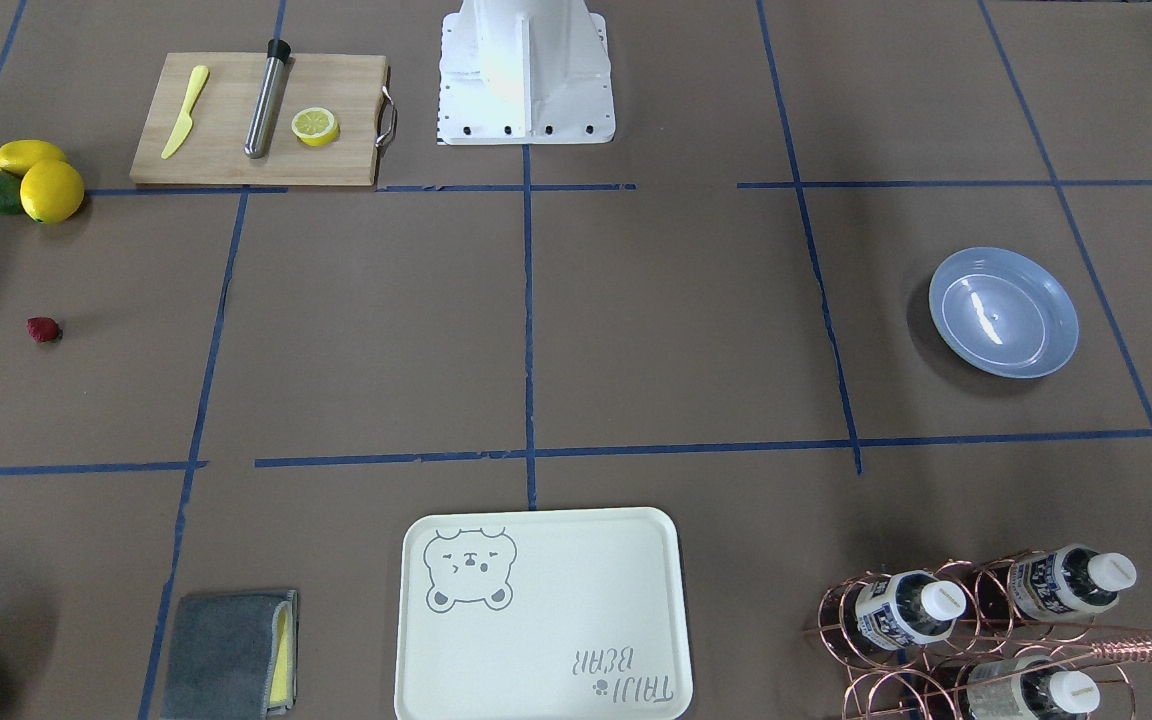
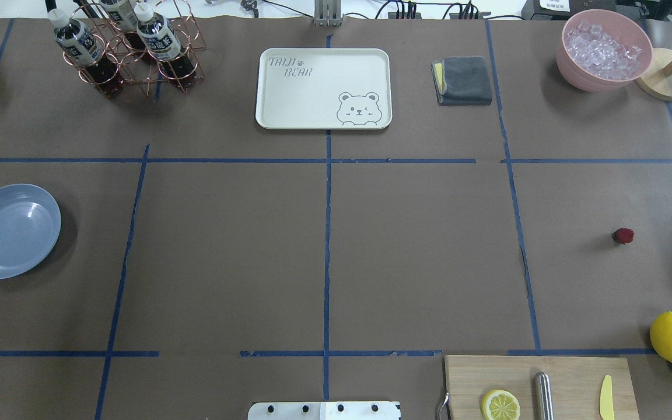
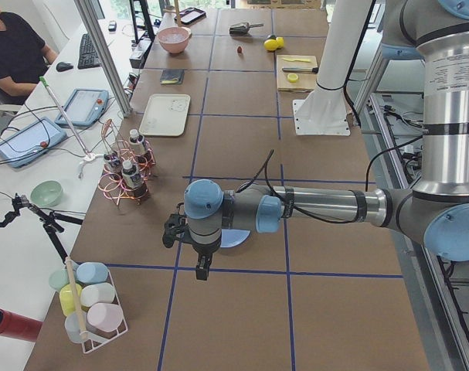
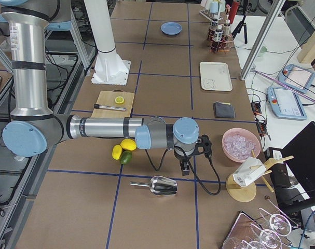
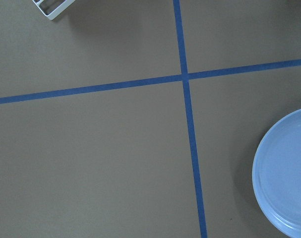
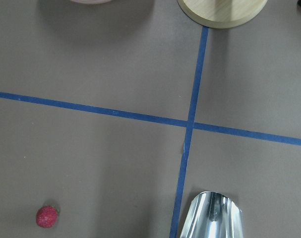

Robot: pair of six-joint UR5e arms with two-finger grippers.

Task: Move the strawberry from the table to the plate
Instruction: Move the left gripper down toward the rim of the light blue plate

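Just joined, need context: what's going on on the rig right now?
Nothing is being handled yet. The strawberry lies alone on the table on the robot's right side. The plate sits empty on its left side. The right gripper hangs near the strawberry and the left gripper by the plate, both above the surface with nothing visibly held. Whether they are open cannot be told from these views.

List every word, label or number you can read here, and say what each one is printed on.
"TAIJI BEAR": printed on the cream tray, in the corner opposite a drawn bear face.
Labels on the bottles: there is print on them, but it is too small and blurred to read.
No other text can be read in any view.
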